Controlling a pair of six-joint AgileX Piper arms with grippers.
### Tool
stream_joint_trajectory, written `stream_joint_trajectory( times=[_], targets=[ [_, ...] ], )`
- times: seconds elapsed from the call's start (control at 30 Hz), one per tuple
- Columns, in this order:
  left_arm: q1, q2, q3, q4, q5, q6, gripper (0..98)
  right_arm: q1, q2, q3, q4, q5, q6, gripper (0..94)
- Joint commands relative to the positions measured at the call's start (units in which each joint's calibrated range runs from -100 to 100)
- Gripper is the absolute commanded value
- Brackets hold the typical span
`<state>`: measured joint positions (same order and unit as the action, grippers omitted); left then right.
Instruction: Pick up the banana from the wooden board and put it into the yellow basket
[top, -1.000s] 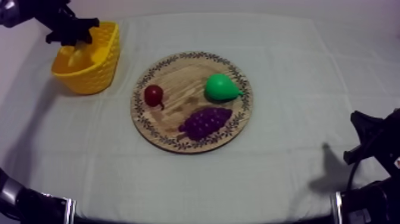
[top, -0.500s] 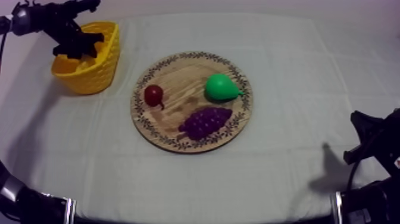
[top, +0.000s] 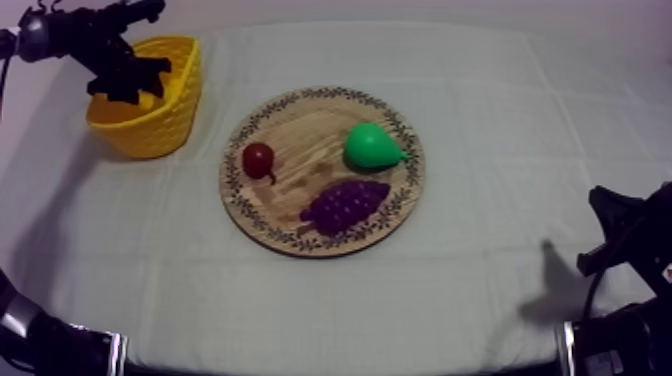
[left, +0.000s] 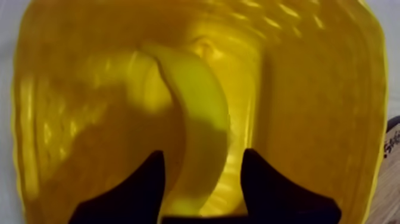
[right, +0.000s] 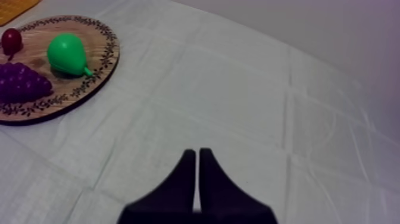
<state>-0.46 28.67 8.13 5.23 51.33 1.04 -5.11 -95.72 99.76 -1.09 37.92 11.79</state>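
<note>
The banana (left: 196, 119) lies curved inside the yellow basket (left: 315, 119). My left gripper (left: 202, 153) hangs just above it, fingers apart on either side of the fruit, open. From above, the left gripper (top: 125, 85) sits over the back left rim of the basket (top: 150, 135) at the table's far left. The round wooden board (top: 300, 130) in the middle carries a pear (top: 372, 147), grapes (top: 345, 205) and a small red fruit (top: 258, 159). Low at the right edge rests my right gripper (top: 605, 205); its fingers lie together as a wedge (right: 197, 152), shut on nothing.
The right wrist view looks across bare cloth toward the board (right: 89, 36) with the pear (right: 66, 55), grapes (right: 21, 82) and small red fruit (right: 12, 40). Open cloth lies between board and basket and all along the front.
Since a second ago my left gripper has shifted slightly right and to the front over the basket, then held still. The right arm has not moved.
</note>
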Motion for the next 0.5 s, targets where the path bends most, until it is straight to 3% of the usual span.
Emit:
stream_joint_trajectory(
  times=[0.0,0.27,0.37,0.47],
  targets=[
    [0.15,-0.20,-0.16,-0.08,0.04,0.09,46.3,-0.02,-0.03,0.02,-0.01,-0.02,0.00,0.2],
    [1.63,-3.98,-0.15,-1.96,-1.05,2.25,21.5,-0.02,-0.03,0.02,-0.01,-0.02,0.01,0.2],
    [1.84,-6.55,0.89,-1.54,-2.54,1.70,8.4,-0.02,-0.03,0.02,-0.01,-0.02,0.01,0.2],
    [2.19,-11.14,3.34,-1.71,-5.10,1.94,3.7,-0.02,-0.03,0.02,-0.01,-0.02,0.01,0.2]
  ],
)
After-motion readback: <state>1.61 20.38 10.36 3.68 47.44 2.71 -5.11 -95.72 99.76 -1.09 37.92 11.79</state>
